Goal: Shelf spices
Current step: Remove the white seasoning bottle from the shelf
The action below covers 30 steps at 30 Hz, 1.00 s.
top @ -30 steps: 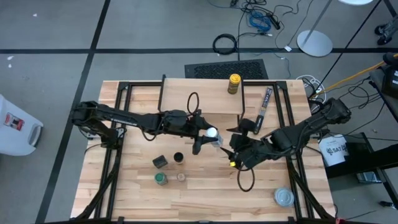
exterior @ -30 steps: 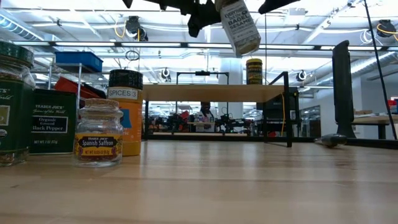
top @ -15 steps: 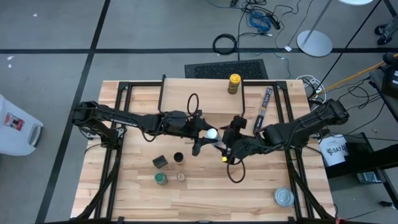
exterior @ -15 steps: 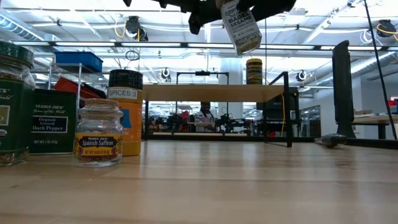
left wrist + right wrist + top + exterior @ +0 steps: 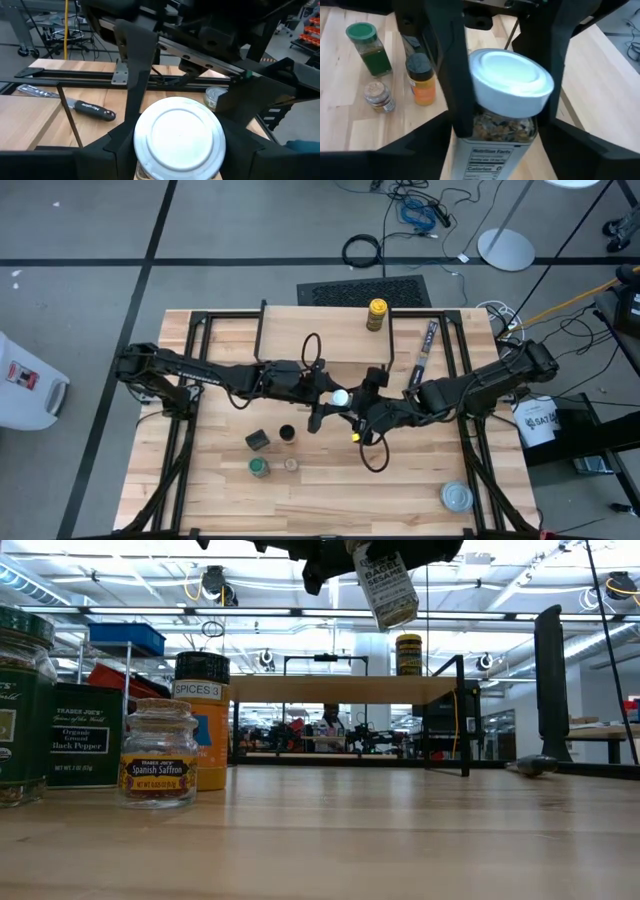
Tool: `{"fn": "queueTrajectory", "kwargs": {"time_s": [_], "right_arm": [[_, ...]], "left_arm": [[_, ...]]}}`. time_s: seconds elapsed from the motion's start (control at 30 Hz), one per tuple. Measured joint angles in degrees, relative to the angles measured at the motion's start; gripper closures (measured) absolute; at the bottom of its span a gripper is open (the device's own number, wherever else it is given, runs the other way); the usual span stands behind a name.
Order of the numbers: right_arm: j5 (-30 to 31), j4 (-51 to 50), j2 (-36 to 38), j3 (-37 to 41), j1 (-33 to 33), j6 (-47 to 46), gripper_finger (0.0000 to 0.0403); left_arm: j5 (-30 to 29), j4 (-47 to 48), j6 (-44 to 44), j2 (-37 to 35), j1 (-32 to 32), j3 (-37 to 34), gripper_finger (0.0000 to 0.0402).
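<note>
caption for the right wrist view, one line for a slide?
Both tools flank the white-lidded jar held above the table, three other spice jars standing below.

Left gripper (image 5: 322, 402) and right gripper (image 5: 357, 412) meet mid-table, arms extended inward.

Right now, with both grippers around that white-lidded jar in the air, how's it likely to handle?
The white-lidded jar looks rigid and clear-walled, so probably breakable if dropped. It hangs tilted in the low view, so it may swing or slip between the left gripper and right gripper. Tall and narrow, it likely tips easily once set down.
</note>
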<state>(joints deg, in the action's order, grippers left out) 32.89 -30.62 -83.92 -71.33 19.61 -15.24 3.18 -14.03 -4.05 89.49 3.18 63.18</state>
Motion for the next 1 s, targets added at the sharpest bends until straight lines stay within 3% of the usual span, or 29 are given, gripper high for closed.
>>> {"fn": "queueTrajectory", "kwargs": {"time_s": [0.3, 0.57, 0.83, 1.0], "right_arm": [[-0.57, -0.69, 0.09, 0.00, -0.49, -2.35, 0.0211], [-0.36, -1.18, 0.09, -0.07, -0.49, -2.09, 0.0203], [-0.36, -2.92, -0.02, -0.02, -0.47, -1.90, 0.0213], [-1.43, -5.08, 0.82, -0.02, -0.43, -3.26, 0.0210]], "left_arm": [[-0.31, -0.10, 0.92, 0.00, -0.02, 0.00, 0.0189], [-0.29, -0.66, 0.21, 0.00, 0.31, 0.00, 0.0182], [-0.31, -4.94, -0.56, -0.09, 1.73, 0.02, 0.0103], [-0.22, -5.31, -0.22, -1.17, 1.88, 0.02, 0.0085]]}}
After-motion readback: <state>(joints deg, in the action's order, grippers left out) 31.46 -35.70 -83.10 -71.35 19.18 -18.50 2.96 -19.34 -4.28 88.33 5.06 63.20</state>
